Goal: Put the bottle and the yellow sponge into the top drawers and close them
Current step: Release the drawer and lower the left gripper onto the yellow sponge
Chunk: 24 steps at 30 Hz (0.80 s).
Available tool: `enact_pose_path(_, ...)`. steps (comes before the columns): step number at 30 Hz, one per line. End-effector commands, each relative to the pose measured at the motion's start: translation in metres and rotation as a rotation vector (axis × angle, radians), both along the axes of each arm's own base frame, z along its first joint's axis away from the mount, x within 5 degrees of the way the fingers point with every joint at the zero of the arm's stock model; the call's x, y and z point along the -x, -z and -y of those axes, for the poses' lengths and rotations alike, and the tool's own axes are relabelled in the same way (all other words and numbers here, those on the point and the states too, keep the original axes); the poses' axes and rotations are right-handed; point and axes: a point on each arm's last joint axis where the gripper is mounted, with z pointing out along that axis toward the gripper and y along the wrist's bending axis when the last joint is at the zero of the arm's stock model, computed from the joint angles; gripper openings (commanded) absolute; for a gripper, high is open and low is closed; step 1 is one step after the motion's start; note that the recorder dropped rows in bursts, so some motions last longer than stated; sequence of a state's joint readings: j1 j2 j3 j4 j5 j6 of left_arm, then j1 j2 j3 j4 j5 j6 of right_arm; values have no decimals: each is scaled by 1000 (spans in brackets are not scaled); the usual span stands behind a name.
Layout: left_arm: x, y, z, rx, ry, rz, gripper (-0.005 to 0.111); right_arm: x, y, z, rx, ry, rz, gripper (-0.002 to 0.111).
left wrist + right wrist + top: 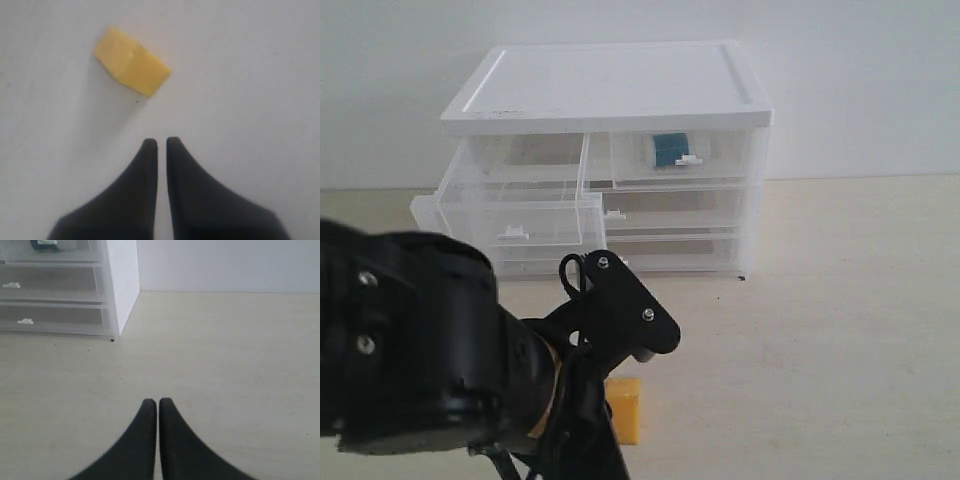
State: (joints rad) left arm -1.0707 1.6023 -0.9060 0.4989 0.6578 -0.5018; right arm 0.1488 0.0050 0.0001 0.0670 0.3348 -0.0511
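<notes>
exterior view: a cabinet point(610, 85) with a white top stands on a pale table point(840, 330) against a white wall. its left top drawer point(515, 212) is pulled well out toward the camera, and nothing can be made out inside it. the right top drawer point(685, 158) is pushed in flush, and the bottle point(670, 150) shows as a teal shape through its clear front, just behind the small white handle. the black left arm point(420, 340) fills the lower left foreground and hides its own fingertips. the yellow sponge point(625, 408) stands on the table in front of the cabinet, partly covered by that arm, well apart from the drawers. left wrist view: the left gripper point(162, 145) hangs over bare table with its jaws drawn almost together, only a thin slit between them, and nothing in its grasp. the yellow sponge point(132, 67) stands upright on the table ahead of the tips, turned at a slant and clear of them. right wrist view: the right gripper point(158, 405) has its jaws pressed together and is empty, over open table. the cabinet point(122, 285) stands off to one side ahead of it, its two full-width drawers point(50, 285) both pushed in.
</notes>
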Motion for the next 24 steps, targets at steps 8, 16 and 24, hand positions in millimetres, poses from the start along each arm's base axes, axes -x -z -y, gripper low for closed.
enact_pose_path(8, -4, 24, 24, 173, -235, 29, 101, 0, -1, 0, 7, -1, 9, 0)
enact_pose_path(16, -31, 49, 25, 289, -443, 74, 79, 0, -1, 0, 7, -1, 9, 0)
enact_pose_path(24, -41, 57, 24, 305, -445, 53, 79, 0, -1, 0, 7, -1, 9, 0)
